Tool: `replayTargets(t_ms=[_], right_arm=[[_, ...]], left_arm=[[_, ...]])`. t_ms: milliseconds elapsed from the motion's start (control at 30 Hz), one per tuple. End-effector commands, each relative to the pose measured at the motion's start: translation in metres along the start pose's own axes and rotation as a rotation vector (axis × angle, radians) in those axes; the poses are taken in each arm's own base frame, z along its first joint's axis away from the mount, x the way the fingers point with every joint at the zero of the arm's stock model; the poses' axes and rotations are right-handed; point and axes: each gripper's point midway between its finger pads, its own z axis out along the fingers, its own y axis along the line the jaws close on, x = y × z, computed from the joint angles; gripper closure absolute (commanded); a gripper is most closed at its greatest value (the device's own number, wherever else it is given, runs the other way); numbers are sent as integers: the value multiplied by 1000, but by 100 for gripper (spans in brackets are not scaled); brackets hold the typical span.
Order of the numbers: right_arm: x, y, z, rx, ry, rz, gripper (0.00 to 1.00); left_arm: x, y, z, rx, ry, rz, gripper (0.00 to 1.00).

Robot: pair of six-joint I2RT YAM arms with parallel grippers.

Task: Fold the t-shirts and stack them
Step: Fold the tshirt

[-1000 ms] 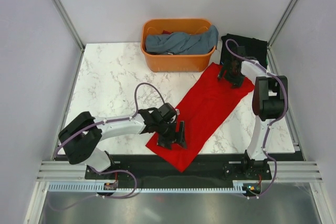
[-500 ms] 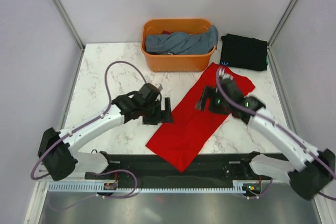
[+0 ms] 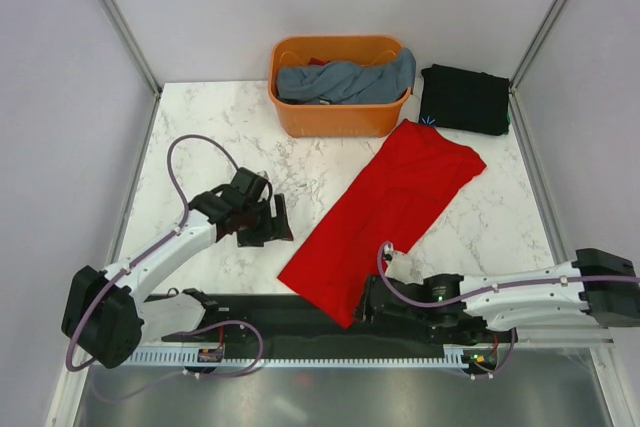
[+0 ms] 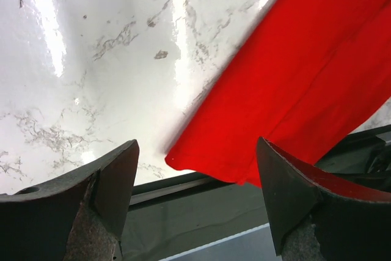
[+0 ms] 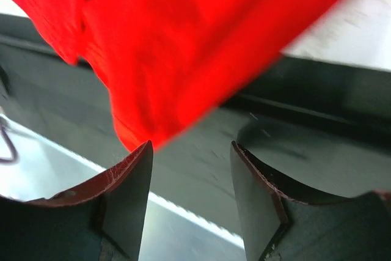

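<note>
A red t-shirt (image 3: 385, 209) lies folded lengthwise in a long diagonal strip, from the near table edge up to the back right; its near corner hangs over the edge. It also shows in the left wrist view (image 4: 305, 84) and the right wrist view (image 5: 177, 47). A folded black t-shirt (image 3: 464, 98) lies at the back right. My left gripper (image 3: 270, 227) is open and empty over bare marble, left of the red shirt. My right gripper (image 3: 370, 302) is open and empty, low at the near edge by the shirt's hanging corner.
An orange basket (image 3: 342, 115) holding a grey-blue garment (image 3: 345, 79) stands at the back centre. The marble table (image 3: 200, 137) is bounded by a black front rail (image 3: 300, 312) and white enclosure walls.
The left arm pulled back from the red shirt. The left gripper moved left over bare marble. The right arm swung down from the shirt's far end to the near table edge.
</note>
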Motion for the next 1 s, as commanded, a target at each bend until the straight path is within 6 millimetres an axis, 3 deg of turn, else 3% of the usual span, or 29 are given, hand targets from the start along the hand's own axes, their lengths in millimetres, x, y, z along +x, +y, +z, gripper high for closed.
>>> replayTargets(t_ms=[0, 233, 367, 467, 567, 867, 900, 967], right_arm=[[-14, 46, 12, -156, -97, 123, 39], [-15, 34, 34, -95, -132, 106, 41], [-14, 31, 35, -87, -128, 102, 52], [-13, 28, 33, -79, -122, 101, 79], [-10, 26, 30, -72, -115, 90, 97], [-6, 23, 33, -52, -106, 82, 100], [-6, 24, 33, -54, -106, 80, 100], [-5, 25, 31, -53, -102, 77, 100]], left_arm=[[1, 0, 4, 39, -11, 31, 16], [14, 2, 11, 73, 4, 0, 17], [26, 1, 19, 102, 39, -38, 22], [36, -3, 25, 142, 65, -73, 26], [43, -5, 28, 165, 71, -78, 31], [76, -16, 36, 219, 100, -18, 36], [79, -17, 36, 218, 103, 0, 39], [80, -18, 36, 216, 99, 14, 57]])
